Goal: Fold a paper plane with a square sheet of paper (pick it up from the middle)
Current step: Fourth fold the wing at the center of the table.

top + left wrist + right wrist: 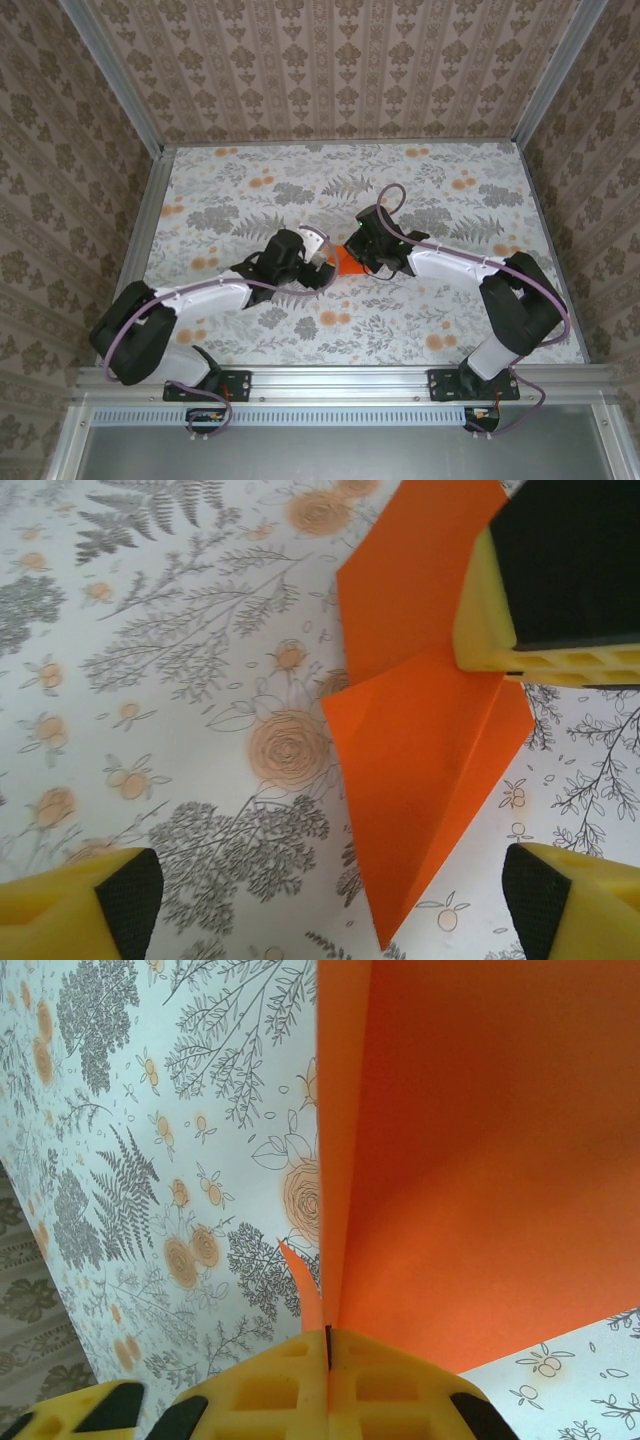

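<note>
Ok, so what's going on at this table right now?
Two robot arms are partway through folding the orange paper into a plane; it is already creased to a point. The right gripper is shut on one edge of it. The left gripper hangs open over the pointed end, above the floral table.

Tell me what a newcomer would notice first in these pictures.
The bright orange paper, folded to a point, stands out at the middle of the flowered table, between both arms. The right claw is shut on one edge of it; the left claw hangs open over its pointed end.
</note>
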Controlling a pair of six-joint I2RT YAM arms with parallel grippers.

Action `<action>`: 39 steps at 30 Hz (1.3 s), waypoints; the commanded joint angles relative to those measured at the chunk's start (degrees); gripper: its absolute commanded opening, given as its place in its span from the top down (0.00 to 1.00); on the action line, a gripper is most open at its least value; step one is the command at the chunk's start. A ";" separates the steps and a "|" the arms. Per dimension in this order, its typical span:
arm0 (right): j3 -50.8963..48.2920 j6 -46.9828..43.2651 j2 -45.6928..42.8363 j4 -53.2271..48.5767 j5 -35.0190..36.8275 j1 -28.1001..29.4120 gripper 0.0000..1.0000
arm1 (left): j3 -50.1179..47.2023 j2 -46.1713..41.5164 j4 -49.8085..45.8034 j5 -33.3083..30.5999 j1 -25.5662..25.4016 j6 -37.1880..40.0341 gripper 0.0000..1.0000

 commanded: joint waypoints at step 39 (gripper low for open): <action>-6.32 -5.72 -5.28 5.71 -9.73 -6.86 0.53 | -2.59 18.06 25.32 12.20 -0.15 5.05 0.88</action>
